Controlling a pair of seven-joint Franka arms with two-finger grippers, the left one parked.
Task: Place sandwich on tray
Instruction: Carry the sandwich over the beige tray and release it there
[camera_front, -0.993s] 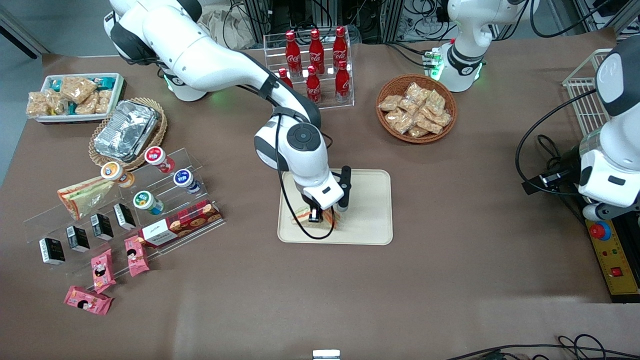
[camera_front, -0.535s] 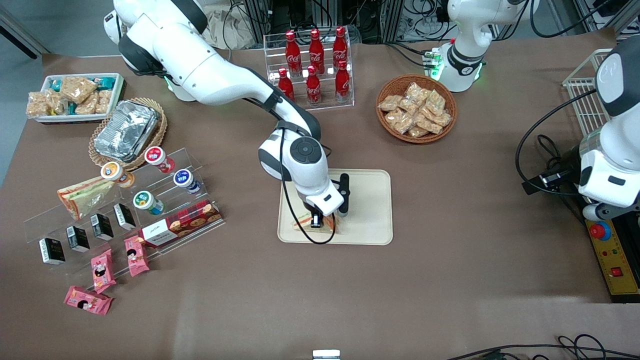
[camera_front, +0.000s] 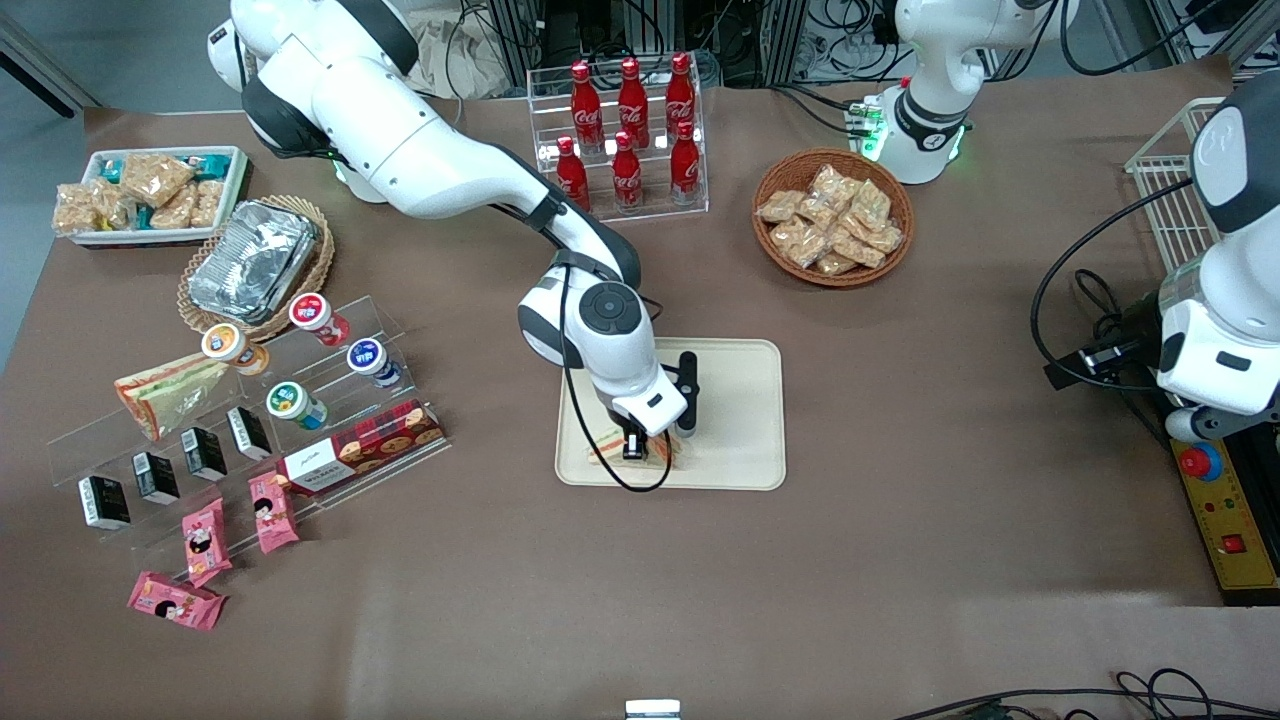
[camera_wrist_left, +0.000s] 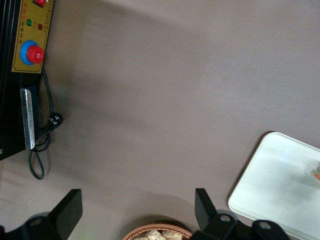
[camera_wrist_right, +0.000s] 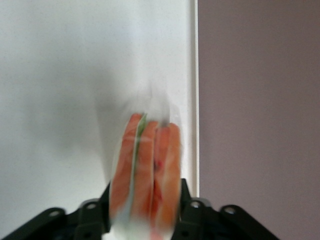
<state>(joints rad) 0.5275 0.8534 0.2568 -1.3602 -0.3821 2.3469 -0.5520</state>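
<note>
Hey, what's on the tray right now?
Only the sandwich, over the tray near its edge, with the tool opening around it. The arm hides whether it is touching the tray yet.

A wide table covered in matte brown cloth fills the scene under even overhead light. At 12 o'clock, tangled black cables hang around dark metal frames; grey floor shows at 10 o'clock.

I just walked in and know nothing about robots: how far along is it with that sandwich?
Nearly finished. The sandwich has been carried over and is already down low over the cream tray, near the tray's edge. The gripper is opening to release it. What's left: finish letting go and lift away.
</note>
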